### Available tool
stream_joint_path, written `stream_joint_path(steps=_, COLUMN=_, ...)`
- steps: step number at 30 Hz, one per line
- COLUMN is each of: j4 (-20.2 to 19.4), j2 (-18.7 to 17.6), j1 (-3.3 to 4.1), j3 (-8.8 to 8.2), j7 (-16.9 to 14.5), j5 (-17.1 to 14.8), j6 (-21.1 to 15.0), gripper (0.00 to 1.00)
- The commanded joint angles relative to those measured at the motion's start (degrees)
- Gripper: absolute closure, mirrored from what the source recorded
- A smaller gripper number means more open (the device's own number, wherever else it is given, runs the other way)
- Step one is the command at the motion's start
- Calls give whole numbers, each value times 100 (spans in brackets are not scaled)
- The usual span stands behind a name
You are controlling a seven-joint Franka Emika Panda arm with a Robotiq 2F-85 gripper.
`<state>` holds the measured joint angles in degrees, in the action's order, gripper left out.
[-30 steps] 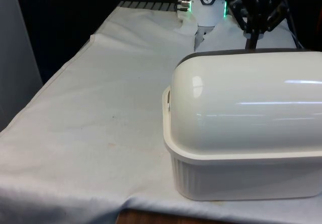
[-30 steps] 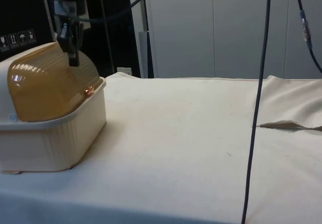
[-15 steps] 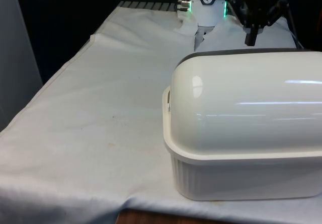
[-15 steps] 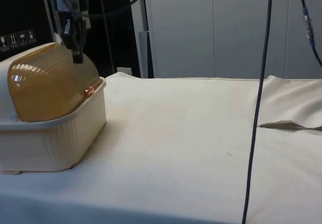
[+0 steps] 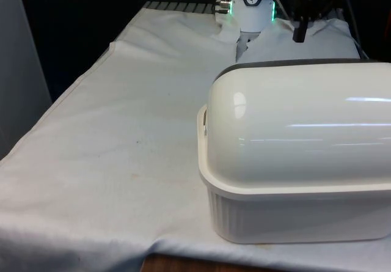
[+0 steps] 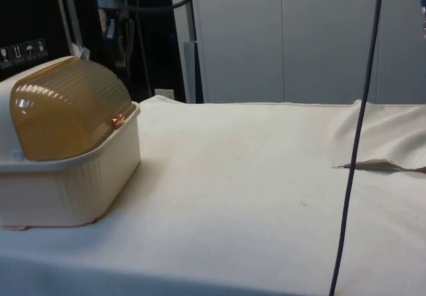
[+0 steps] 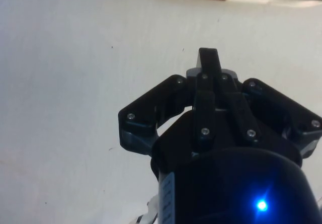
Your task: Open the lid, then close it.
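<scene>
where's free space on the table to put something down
Most of the white cloth is bare: the whole stretch at the front view's left of the bread box, and in the side view the long run from its lid out to a hanging black cable. Crowded spot: behind the box, where the end effector hangs.

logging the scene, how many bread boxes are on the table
1. The bread box stands at the front view's right on the table, its lid closed. None seem hidden.
</scene>
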<state>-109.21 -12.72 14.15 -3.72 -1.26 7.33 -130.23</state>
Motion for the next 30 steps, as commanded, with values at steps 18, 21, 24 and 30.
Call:
stream_joint_path(steps=18, j4=-980, j2=722, j1=-34, j3=-46, j7=-23, j5=52, j6=-269, gripper=100)
stream_joint_path(steps=21, j4=-957, j2=705, j1=-34, j3=-46, j7=-23, j5=46, j6=-252, gripper=99)
stream_joint_path(steps=24, j4=-922, j2=676, j1=-34, j3=-46, j7=-17, j5=40, j6=-235, gripper=85)
stream_joint_path(steps=30, j4=-894, j2=659, j1=-34, j3=-46, j7=-17, j5=40, j6=-218, gripper=61)
